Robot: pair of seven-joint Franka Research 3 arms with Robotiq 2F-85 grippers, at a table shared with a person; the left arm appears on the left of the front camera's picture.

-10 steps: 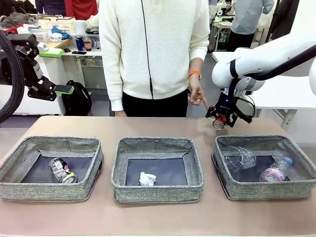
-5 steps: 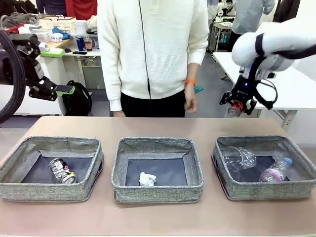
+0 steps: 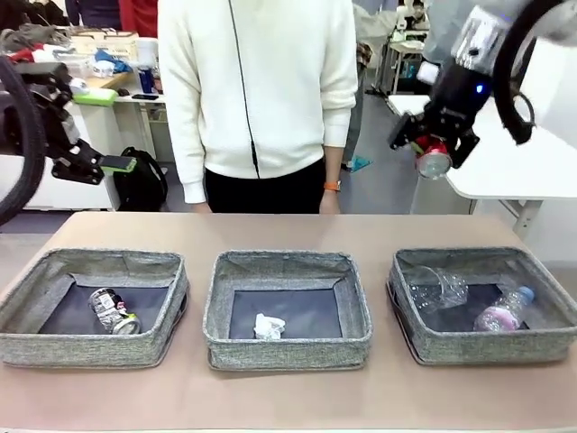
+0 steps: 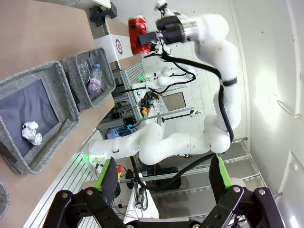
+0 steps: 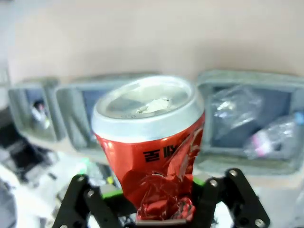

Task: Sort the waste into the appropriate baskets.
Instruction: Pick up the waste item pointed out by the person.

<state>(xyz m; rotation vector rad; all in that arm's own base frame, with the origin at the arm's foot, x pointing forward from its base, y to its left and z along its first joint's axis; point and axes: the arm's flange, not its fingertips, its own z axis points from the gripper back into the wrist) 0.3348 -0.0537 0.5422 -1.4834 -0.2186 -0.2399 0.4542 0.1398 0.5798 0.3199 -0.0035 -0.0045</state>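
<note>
The front camera is facing across the tabletop (image 3: 288, 230); the left wrist camera is looking sideways and the right one down from high, sharing the three baskets (image 3: 288, 309).

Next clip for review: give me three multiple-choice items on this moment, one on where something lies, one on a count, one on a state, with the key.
1. Where does the crumpled white paper ball lie?
A. left basket
B. middle basket
C. right basket

2. How many grey woven-fabric baskets stand on the table?
A. two
B. three
C. four

3. What is the right hand doing?
A. hanging open with nothing in it
B. resting inside a basket
C. gripping a crushed red can in the air

Key:
1 B: the crumpled white paper ball sits on the dark bottom of the middle basket.
2 B: the left basket and the right basket flank the middle one.
3 C: the right hand is shut on the crushed red can, high above the table.
</note>
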